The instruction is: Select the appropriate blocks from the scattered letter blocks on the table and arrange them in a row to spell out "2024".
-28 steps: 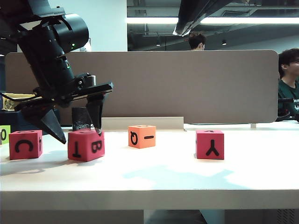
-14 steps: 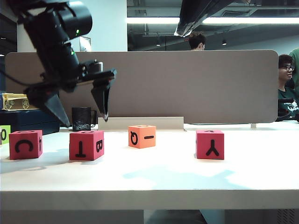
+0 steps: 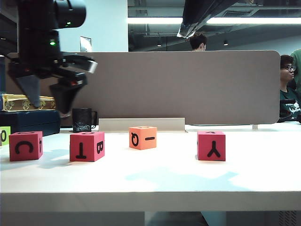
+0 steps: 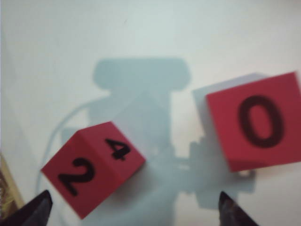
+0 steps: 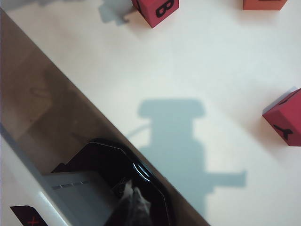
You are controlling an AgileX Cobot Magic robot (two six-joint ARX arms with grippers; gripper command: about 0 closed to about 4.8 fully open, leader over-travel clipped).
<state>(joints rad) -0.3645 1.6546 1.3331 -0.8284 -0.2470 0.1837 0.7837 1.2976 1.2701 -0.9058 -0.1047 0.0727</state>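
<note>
Four blocks stand in a row on the white table (image 3: 155, 181): a red one marked C (image 3: 26, 146), a red one marked T and B (image 3: 87, 146), an orange one (image 3: 142, 137) and a red one marked Y (image 3: 211, 145). My left gripper (image 3: 47, 101) hangs open well above the two left blocks, holding nothing. Its wrist view looks down on a red block showing 2 and 4 (image 4: 94, 167) and a red block showing 0 (image 4: 256, 122), with the left gripper (image 4: 134, 212) spread wide above them. My right gripper (image 5: 134, 202) is shut, off past the table's edge.
A lime-green cube (image 3: 4, 135) sits at the far left edge. A black mug (image 3: 82, 120) stands before the grey-brown divider panel (image 3: 188, 84). The right arm (image 3: 202, 16) hangs overhead. People sit behind the panel at the right.
My left gripper opened off the T and B block, rose and shifted left while turning. That block now sits square on the table. The right arm stayed still.
</note>
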